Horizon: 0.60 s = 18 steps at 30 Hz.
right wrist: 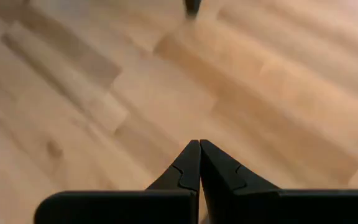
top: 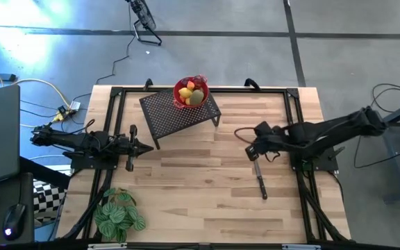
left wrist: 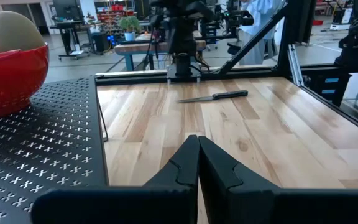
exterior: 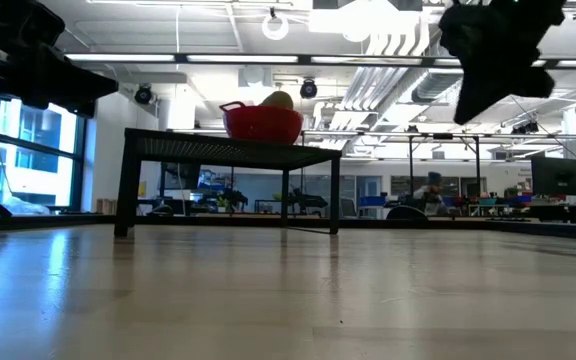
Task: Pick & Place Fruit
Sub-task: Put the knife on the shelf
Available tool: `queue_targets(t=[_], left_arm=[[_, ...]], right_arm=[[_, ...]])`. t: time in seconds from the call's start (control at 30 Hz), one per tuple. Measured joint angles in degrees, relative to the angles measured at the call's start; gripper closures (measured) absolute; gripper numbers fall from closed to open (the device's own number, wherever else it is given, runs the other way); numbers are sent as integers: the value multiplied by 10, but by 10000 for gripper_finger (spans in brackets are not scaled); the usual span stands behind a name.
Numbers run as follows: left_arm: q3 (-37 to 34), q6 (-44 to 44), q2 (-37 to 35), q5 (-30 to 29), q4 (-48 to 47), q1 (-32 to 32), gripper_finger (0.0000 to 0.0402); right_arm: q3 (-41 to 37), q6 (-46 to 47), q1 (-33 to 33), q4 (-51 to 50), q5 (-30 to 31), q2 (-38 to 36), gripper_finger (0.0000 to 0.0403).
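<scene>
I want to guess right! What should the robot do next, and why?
Probably open the right hand and lower it to the knife handle. All the fruit sits piled in the red bowl on the black rack, and both hands are shut and empty.

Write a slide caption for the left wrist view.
Left hand shut beside the perforated stand holding the red bowl of fruit; knife on table.

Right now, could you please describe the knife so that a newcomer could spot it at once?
Start from the wooden table and look to the right arm's side. There the knife lies flat on the bare boards, just below the right gripper. It is the only slim, dark-handled thing lying loose on the wood.
</scene>
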Motion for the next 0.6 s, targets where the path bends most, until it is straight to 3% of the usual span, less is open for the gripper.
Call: queue_targets(t=[0.3, 0.6], left_arm=[[0, 0, 0, 0, 0, 0, 402], [0, 0, 0, 0, 0, 0, 402]], right_arm=[[17, 211, 87, -81, -125, 55, 400], [17, 390, 195, -85, -206, 102, 400]])
